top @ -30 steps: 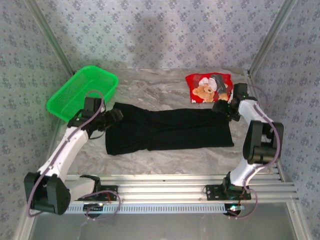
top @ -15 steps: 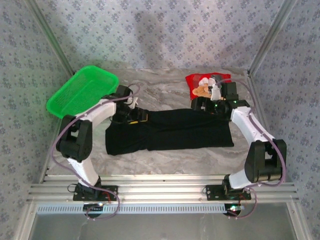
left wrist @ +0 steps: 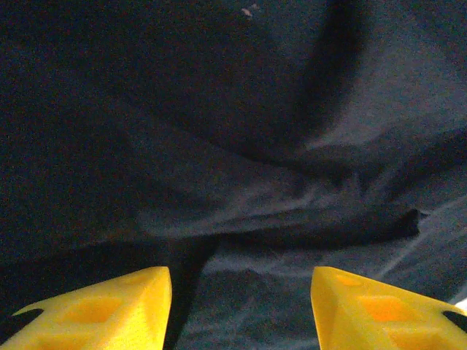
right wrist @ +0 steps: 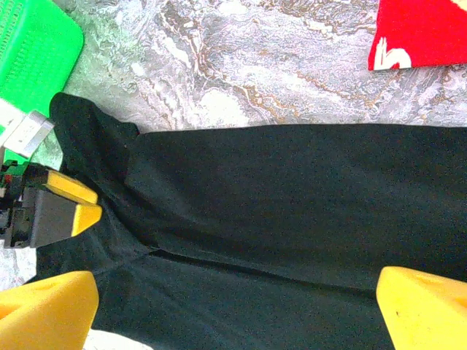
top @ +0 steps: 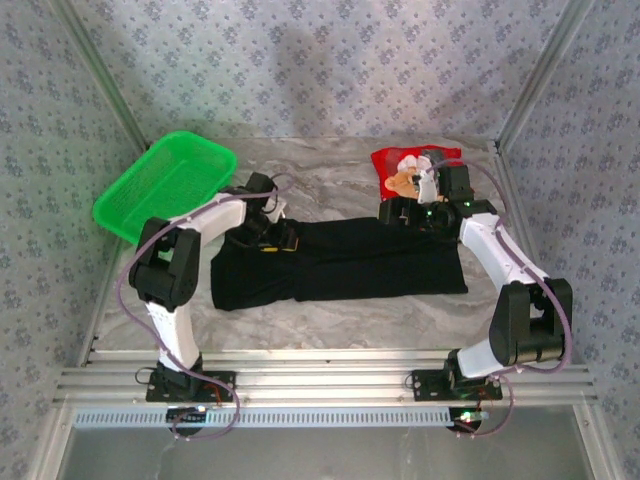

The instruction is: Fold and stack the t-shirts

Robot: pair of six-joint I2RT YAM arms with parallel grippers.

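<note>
The top view gives the full layout. The black t-shirt [top: 340, 265] lies flat as a wide band across the middle of the worktop [top: 330, 180]. The folded red t-shirt [top: 415, 175] sits at the upper right, and a green basket [top: 165, 185] stands at the upper left. The left hand [top: 278, 237] is over the upper left part of the black t-shirt. The right hand [top: 392, 213] is at its upper right edge, beside the red t-shirt. The left wrist view adds the finger state: both yellow fingers [left wrist: 102, 310] stand well apart over creased black cloth, gripping nothing. The right wrist view shows its fingers [right wrist: 423, 310] spread wide at the lower corners. It also shows bare marble between the two shirts, and the red t-shirt cut off at the upper right. Bare worktop borders the black t-shirt above and below. Contact between fingertips and cloth cannot be judged, and the folds in the black cloth are hard to make out.
</note>
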